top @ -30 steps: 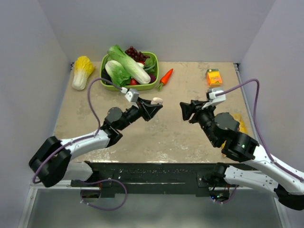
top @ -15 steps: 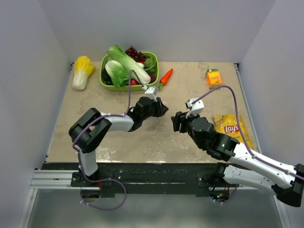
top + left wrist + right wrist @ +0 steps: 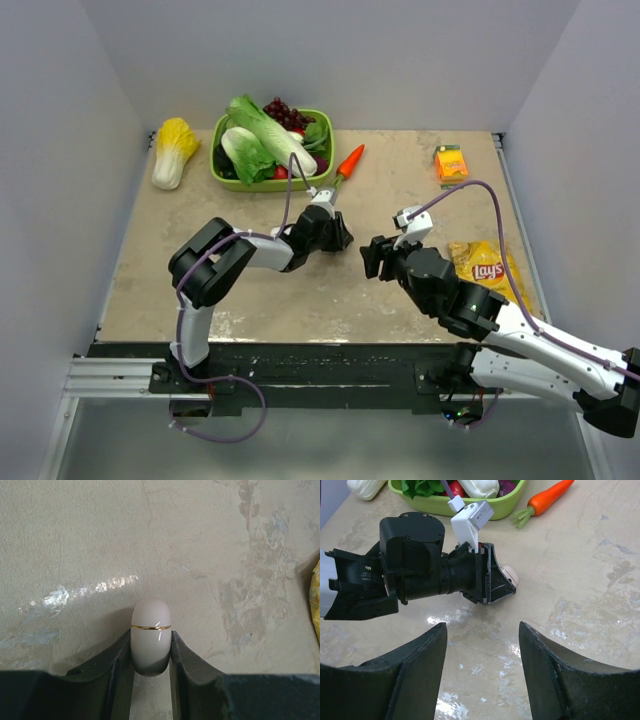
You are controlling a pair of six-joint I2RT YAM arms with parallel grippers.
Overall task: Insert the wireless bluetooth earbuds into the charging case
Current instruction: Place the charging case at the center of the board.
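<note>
Left wrist: your left fingers (image 3: 114, 664) pinch charging case (image 3: 150, 635), lid shut, at mid-surface (image 3: 150, 530); probably being set down, well below your right fingers (image 3: 415, 670), spread for opening. Earbuds unseen.

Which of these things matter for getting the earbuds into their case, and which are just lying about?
For the job:
- charging case, looking closed, clamped in the left gripper
- right gripper, open, facing it
- earbuds: none in sight

Lying about:
- green basket of vegetables
- cabbage
- carrot
- orange carton
- crisp bag
</note>
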